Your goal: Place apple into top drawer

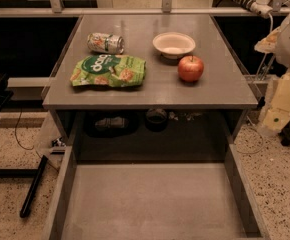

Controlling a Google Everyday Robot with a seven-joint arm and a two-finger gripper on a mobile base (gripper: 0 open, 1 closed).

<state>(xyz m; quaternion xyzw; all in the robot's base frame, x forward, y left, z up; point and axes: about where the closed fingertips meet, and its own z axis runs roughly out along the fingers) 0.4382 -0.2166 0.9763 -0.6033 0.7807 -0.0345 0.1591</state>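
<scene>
The red apple [191,68] with yellowish patches and a short stem stands on the grey tabletop [150,84], near its front right, just in front of the white bowl. The top drawer [152,204] is pulled out wide open below the table's front edge; its flat grey bottom holds nothing. My arm comes in at the right edge of the view. My gripper [284,101] hangs beside the table's right side, to the right of the apple and apart from it.
A white bowl [174,44] stands behind the apple. A green snack bag [108,70] and a can lying on its side [105,42] are on the left half of the table. The foot of a black stand is on the floor at left.
</scene>
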